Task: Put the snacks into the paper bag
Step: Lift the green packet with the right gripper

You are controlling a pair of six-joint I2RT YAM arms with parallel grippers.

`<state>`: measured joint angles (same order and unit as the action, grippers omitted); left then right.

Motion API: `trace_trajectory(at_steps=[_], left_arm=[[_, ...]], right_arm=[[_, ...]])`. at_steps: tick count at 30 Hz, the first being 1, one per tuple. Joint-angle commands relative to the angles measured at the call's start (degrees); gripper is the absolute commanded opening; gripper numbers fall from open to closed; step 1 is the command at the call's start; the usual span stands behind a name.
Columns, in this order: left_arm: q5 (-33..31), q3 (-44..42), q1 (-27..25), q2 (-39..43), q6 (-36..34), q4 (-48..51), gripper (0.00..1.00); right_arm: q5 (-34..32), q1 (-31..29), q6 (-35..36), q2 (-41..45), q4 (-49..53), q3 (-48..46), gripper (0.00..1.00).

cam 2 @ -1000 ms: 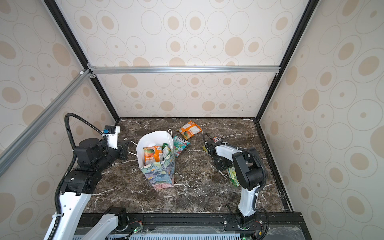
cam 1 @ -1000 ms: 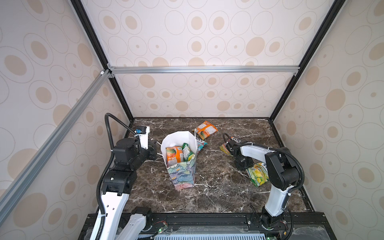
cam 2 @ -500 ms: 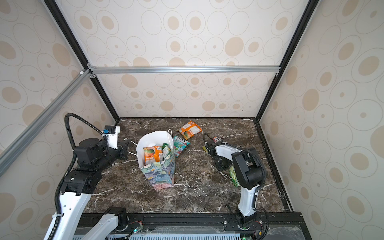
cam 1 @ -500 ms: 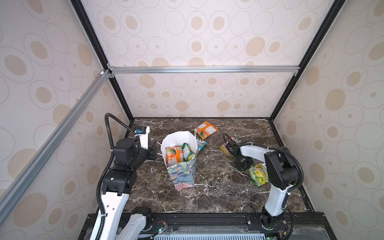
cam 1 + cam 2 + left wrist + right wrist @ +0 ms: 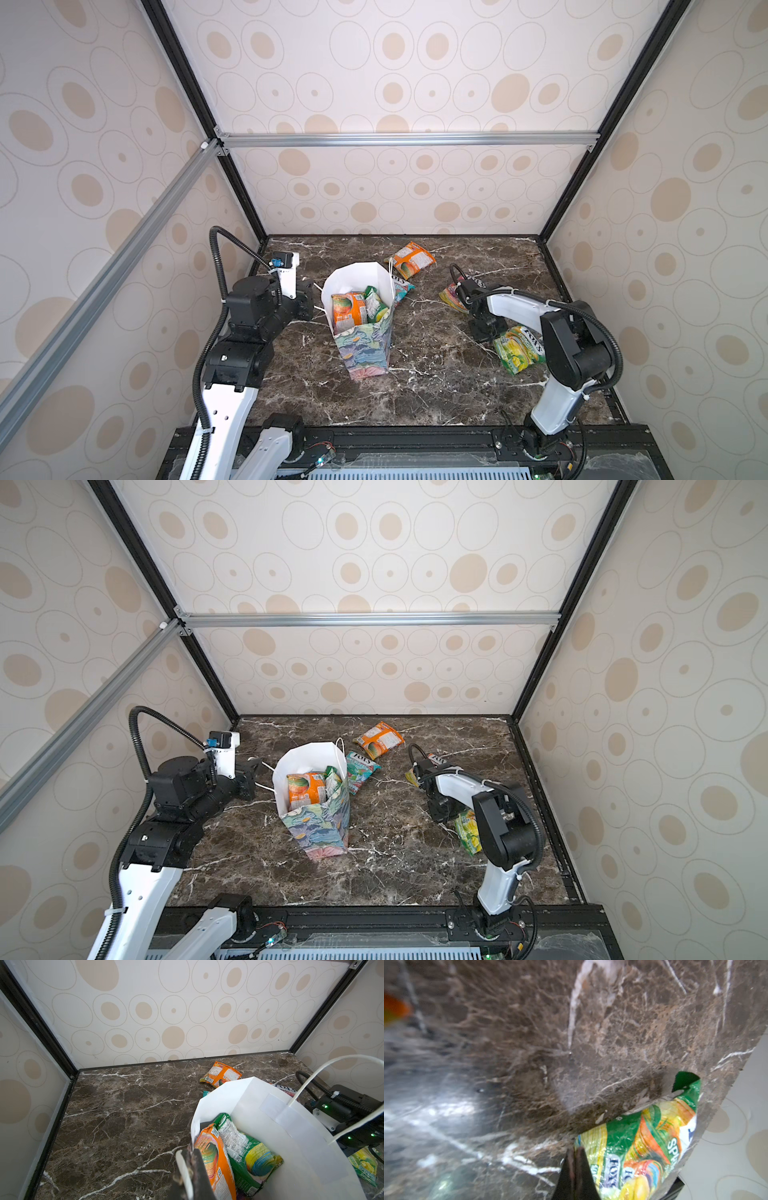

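Note:
The paper bag [image 5: 365,349] [image 5: 320,829] stands open mid-table, and its white inside [image 5: 270,1126] holds an orange packet [image 5: 212,1159] and a green packet [image 5: 249,1157]. My left gripper [image 5: 307,297] [image 5: 190,1159] is shut on the bag's white cord handle at the left rim. On the table lie an orange packet [image 5: 411,259], a teal packet [image 5: 402,286] behind the bag, a red-yellow packet [image 5: 453,295] and a green-yellow packet [image 5: 519,349] [image 5: 643,1147]. My right gripper [image 5: 484,332] [image 5: 575,1152] points down, shut on the green-yellow packet's left edge.
The brown marble table [image 5: 436,374] is walled on three sides by patterned panels and black posts. The right arm's white link [image 5: 515,307] lies to the right of the red-yellow packet. A black rail [image 5: 395,436] runs along the front edge.
My right gripper's jaws have closed at the green-yellow packet's edge. The packet, the bag and the left arm have not moved.

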<state>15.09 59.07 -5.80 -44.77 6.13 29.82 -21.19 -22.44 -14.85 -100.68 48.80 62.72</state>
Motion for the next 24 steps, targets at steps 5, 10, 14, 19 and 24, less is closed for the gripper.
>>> trace_trajectory(at_steps=[5,10,14,19,24], left_arm=[[1.0,2.3,-0.1,-0.7,-1.5,0.9,0.03],[0.8,2.5,-0.1,-1.3,-1.6,0.8,0.02],[0.5,2.6,-0.1,-1.4,-1.6,0.8,0.02],[0.3,2.1,-0.1,-1.1,-1.6,0.4,0.02],[0.3,2.0,-0.1,-0.8,-1.6,0.4,0.02]], right_arm=[[8.0,0.2,0.0,8.2,-1.9,-2.3,0.00],[10.6,0.1,0.0,13.0,-2.0,-3.6,0.00],[13.1,0.1,0.1,16.9,-2.7,-5.0,0.00],[17.1,0.1,0.2,19.9,-4.5,-6.6,0.00],[18.9,0.0,-0.3,22.6,-4.9,-7.1,0.00]])
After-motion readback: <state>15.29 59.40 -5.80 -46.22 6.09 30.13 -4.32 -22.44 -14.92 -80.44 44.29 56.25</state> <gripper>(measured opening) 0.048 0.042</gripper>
